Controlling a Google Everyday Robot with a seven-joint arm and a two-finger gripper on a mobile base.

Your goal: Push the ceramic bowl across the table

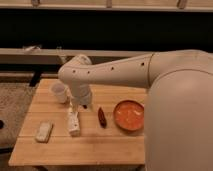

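My white arm (115,72) reaches in from the right over the table (100,147) and bends down. My gripper (73,107) hangs near the table's left middle, just above a small white object (73,124). The ceramic bowl (129,115) sits at the right, apart from the gripper, with a dark reddish item (102,117) between them. A white cup (58,92) stands behind, and a pale flat item (44,131) lies at the left.
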